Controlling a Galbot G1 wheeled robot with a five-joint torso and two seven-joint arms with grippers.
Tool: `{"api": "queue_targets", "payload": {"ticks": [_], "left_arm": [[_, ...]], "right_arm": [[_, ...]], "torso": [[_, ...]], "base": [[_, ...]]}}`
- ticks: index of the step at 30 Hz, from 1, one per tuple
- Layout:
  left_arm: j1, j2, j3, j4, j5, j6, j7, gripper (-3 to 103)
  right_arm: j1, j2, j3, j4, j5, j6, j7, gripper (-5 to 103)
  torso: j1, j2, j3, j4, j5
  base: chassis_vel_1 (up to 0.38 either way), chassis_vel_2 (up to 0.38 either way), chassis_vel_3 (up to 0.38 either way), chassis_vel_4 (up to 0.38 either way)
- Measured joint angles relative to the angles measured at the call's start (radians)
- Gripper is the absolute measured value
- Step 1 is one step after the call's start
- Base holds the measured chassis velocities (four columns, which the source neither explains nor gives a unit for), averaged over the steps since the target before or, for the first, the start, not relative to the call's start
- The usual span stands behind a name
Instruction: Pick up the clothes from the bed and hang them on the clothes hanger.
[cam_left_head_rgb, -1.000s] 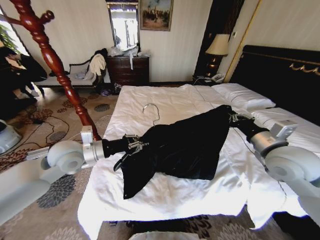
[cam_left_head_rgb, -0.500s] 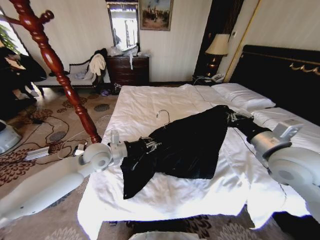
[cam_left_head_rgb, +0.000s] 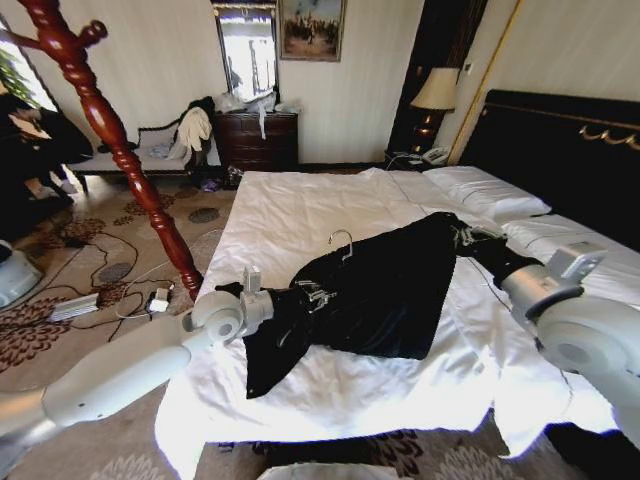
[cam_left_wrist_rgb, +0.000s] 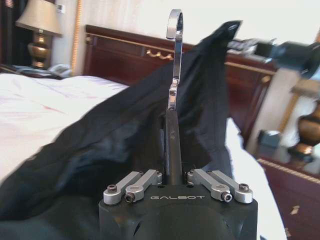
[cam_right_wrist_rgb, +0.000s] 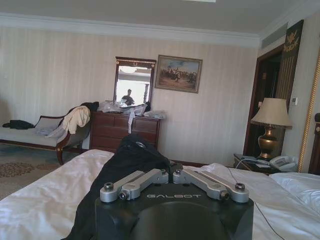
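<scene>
White bed (cam_left_head_rgb: 290, 215) fills frame center with the black clothes (cam_left_head_rgb: 375, 290) spread across it. Left tool (cam_left_head_rgb: 312, 293) at center-left is closed on the clothes hanger (cam_left_wrist_rgb: 173, 125) inside the garment; right tool (cam_left_head_rgb: 466, 236) at center-right pinches the clothes' upper corner.

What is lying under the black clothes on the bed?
Under the clothes lies the bed's white sheet. The clothes hanger's silver hook sticks out at the top; the fabric covers its shoulders. The left end effector holds it.

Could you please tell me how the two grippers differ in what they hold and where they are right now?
The left gripper is shut on the clothes hanger; the right gripper is shut on the clothes. The left gripper sits at the garment's foot-side end, the right gripper nearer the pillows. Both hold over the bed.
</scene>
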Motion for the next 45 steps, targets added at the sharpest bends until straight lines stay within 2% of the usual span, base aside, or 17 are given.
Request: {"api": "queue_targets", "payload": {"ticks": [11, 14, 19, 31, 37, 45], "left_arm": [[-0.008, 0.018, -0.087, 0.06, -0.014, 0.002, 0.011, 15], [-0.012, 0.01, -0.087, 0.066, -0.022, 0.003, 0.005, 15], [-0.032, -0.023, -0.029, 0.05, -0.024, 0.004, -0.006, 15], [-0.158, -0.184, 0.115, 0.094, -0.041, 0.014, -0.045, 15], [-0.181, -0.239, 0.138, 0.124, -0.041, 0.015, -0.055, 15], [-0.211, -0.349, 0.168, 0.179, -0.055, 0.015, -0.067, 15]], "right_arm": [[0.007, -0.002, -0.002, 0.025, 0.016, 0.0, 0.0, 0], [0.007, -0.002, -0.001, 0.032, 0.021, 0.0, 0.0, 0], [0.015, -0.008, -0.002, 0.046, 0.033, 0.0, 0.001, 0], [0.002, -0.017, 0.003, 0.061, 0.045, -0.004, 0.004, 0], [-0.002, -0.018, 0.001, 0.07, 0.044, -0.009, 0.005, 0], [-0.028, -0.031, 0.014, 0.086, 0.044, -0.019, 0.007, 0]], "torso": [[0.0, 0.0, 0.0, 0.0, 0.0], [0.0, 0.0, 0.0, 0.0001, -0.0001], [0.0, 0.0, 0.0, -0.0002, 0.0], [0.0, 0.0, 0.0, -0.0003, 0.0002], [0.0, 0.0, 0.0, 0.0, 0.0001], [0.0, 0.0, 0.0, -0.0002, 0.0001]], "base": [[0.0, 0.0, 0.0, 0.0], [0.0, 0.0, 0.0, 0.0], [0.0, 0.0, 0.0, 0.0], [0.0, 0.0, 0.0, 0.0], [0.0, 0.0, 0.0, 0.0], [0.0, 0.0, 0.0, 0.0]]}}
